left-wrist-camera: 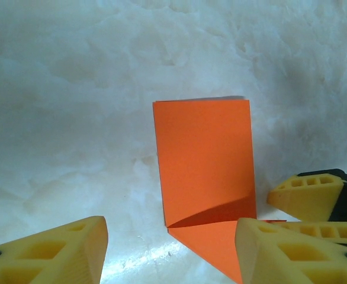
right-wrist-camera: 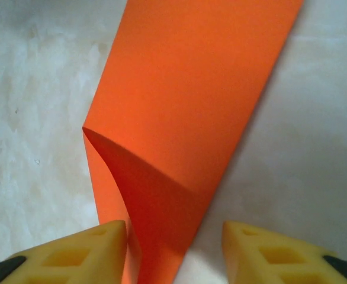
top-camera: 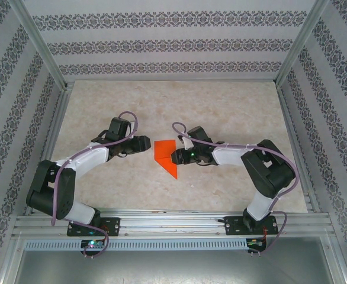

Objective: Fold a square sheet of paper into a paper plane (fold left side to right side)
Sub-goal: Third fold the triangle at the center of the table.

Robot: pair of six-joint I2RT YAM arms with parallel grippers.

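Seen from above, a square sheet of paper (top-camera: 165,151), plain bright orange, lies flat near the middle of a pale, marble-patterned tabletop (top-camera: 221,112). It is already folded into a narrower strip that ends in a point toward the arms' bases. Walls (top-camera: 161,47) with dark ornamental bands enclose the space. The left tool (top-camera: 147,144) sits just left of the paper, and the right tool (top-camera: 174,157) reaches in from the right and covers the paper's right edge, so contact there is hard to judge. From the left wrist, the left tool (left-wrist-camera: 170,251) has its yellow fingers spread wide and holds nothing; the paper (left-wrist-camera: 203,154) lies ahead, its pointed end cut off by the picture's bottom edge and by one finger, and the right tool's yellow fingers (left-wrist-camera: 307,198) show at the right. From the right wrist, the right tool (right-wrist-camera: 174,251) is also spread wide, its fingers either side of the paper's narrow end without gripping it; a loosely folded flap (right-wrist-camera: 141,177) stands slightly raised, and the far end of the paper runs out of the top of the picture
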